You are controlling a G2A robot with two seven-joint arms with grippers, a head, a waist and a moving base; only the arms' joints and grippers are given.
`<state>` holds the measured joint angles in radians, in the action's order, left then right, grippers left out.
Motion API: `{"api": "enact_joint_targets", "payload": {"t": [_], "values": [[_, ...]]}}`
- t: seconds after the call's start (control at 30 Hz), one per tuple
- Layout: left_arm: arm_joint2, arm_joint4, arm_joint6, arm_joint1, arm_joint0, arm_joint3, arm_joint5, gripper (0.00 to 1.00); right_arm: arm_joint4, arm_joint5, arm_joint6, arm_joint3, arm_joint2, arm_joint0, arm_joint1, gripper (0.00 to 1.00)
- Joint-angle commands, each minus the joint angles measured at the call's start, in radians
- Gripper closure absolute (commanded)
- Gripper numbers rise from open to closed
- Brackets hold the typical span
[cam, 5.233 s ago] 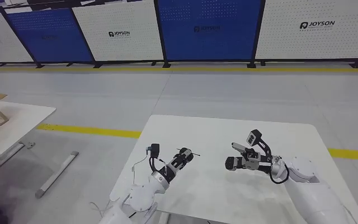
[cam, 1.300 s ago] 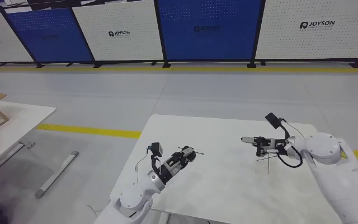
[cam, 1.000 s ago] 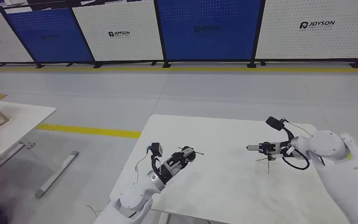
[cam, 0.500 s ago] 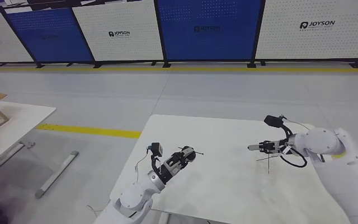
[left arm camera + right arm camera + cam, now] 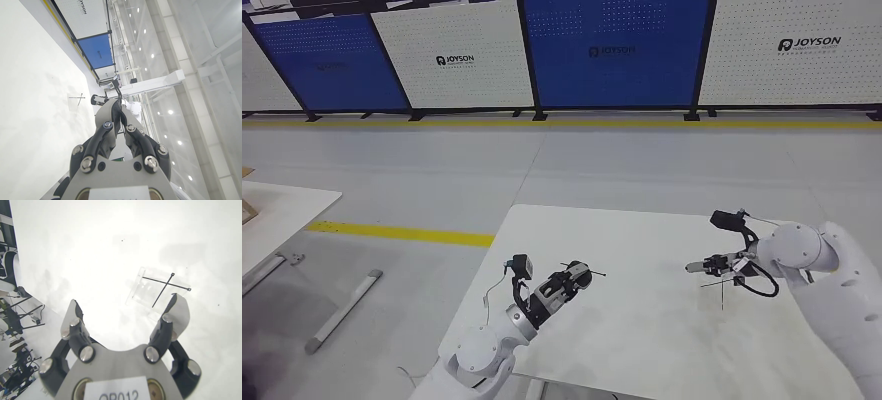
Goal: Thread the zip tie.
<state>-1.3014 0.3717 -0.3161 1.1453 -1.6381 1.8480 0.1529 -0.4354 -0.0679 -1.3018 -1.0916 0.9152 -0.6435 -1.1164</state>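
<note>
Black slender zip tie (image 5: pixel 596 272) in clamped left gripper (image 5: pixel 578 272); right gripper (image 5: pixel 124 298) spread wide.

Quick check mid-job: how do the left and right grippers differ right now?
The left gripper is shut on a thin black zip tie; the right gripper is open and empty. The left gripper is over the white table's left part, far from the clear plastic plate; the right gripper hovers close to that plate, where two black zip ties lie crossed. Both have two metal fingers with black pads.
</note>
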Motion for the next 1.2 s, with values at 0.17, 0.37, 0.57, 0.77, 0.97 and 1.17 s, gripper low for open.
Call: {"api": "enact_joint_targets", "payload": {"t": [0.17,0.37,0.57,0.77,0.97,1.17], "values": [[0.0,0.0,0.0,0.0,0.0,0.0,0.0,1.0,0.008,-0.039,-0.079,0.057,0.006,0.021,0.004,0.0],[0.0,0.0,0.0,0.0,0.0,0.0,0.0,1.0,-0.01,-0.073,-0.081,0.094,-0.013,0.043,-0.003,0.35],[0.0,0.0,0.0,0.0,0.0,0.0,0.0,1.0,-0.015,-0.083,-0.078,0.129,-0.036,0.061,-0.014,0.54],[0.0,0.0,0.0,0.0,0.0,0.0,0.0,1.0,-0.035,-0.115,-0.066,0.172,-0.067,0.082,-0.028,0.55],[0.0,0.0,0.0,0.0,0.0,0.0,0.0,1.0,-0.045,-0.132,-0.054,0.208,-0.098,0.094,-0.045,0.56],[0.0,0.0,0.0,0.0,0.0,0.0,0.0,1.0,-0.063,-0.166,-0.025,0.246,-0.13,0.106,-0.064,0.56]]}}
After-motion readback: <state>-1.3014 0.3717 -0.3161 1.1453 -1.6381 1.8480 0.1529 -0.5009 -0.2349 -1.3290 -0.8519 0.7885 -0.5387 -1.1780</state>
